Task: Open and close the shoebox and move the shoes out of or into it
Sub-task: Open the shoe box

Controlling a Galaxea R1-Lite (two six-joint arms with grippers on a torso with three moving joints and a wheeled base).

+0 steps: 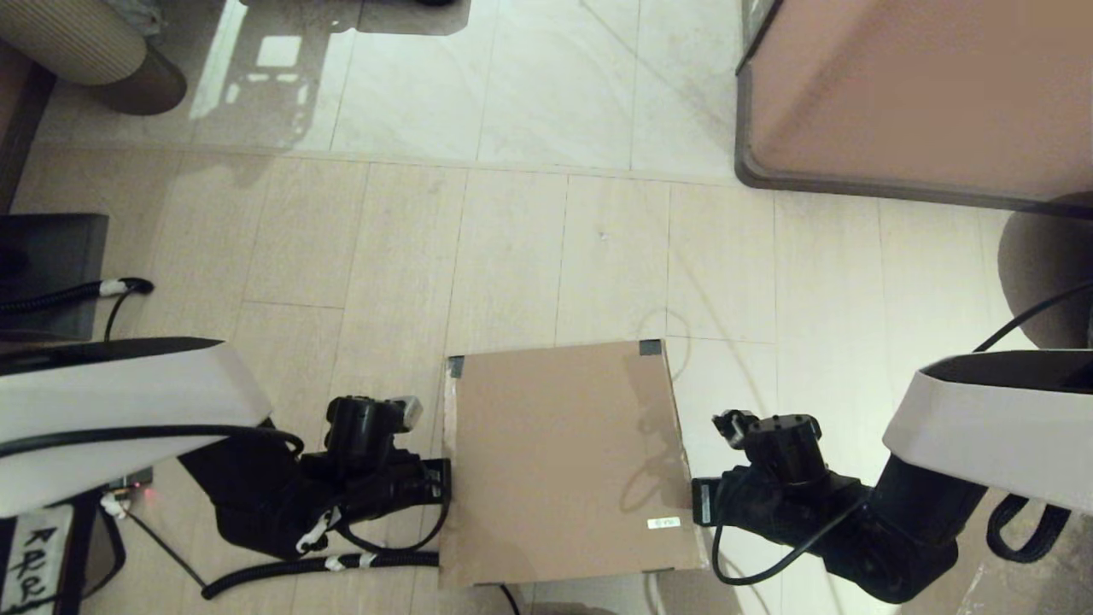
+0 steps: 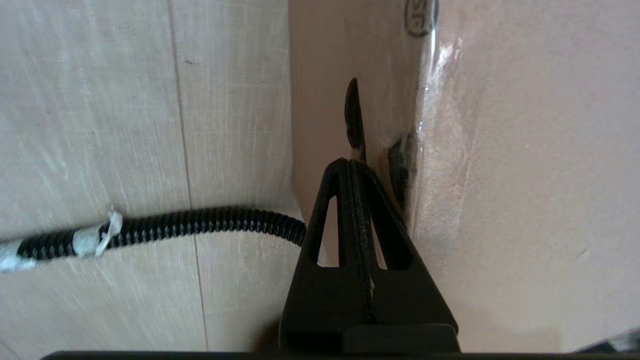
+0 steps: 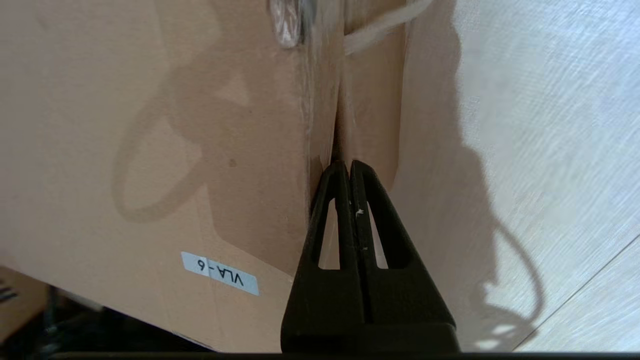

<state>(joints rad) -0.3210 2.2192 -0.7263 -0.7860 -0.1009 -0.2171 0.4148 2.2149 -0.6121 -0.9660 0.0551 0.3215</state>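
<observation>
The brown cardboard shoebox [image 1: 564,453] lies on the floor between my arms with its lid down, dark tape on its two far corners and a small white label [image 1: 663,523] near the right edge. My left gripper [image 2: 350,162] is shut, its tips against the box's left side [image 2: 325,100] by a dark slit, just below the lid edge. Shut as well, my right gripper [image 3: 348,165] has its tips at the seam between the lid [image 3: 150,125] and the box's right side [image 3: 372,110]. The shoes are hidden.
A large pinkish-brown block with a dark rim [image 1: 914,94] stands at the far right. A black corrugated cable [image 1: 324,564] runs on the floor by the left arm, also in the left wrist view [image 2: 175,230]. A dark box [image 1: 47,273] sits at the left.
</observation>
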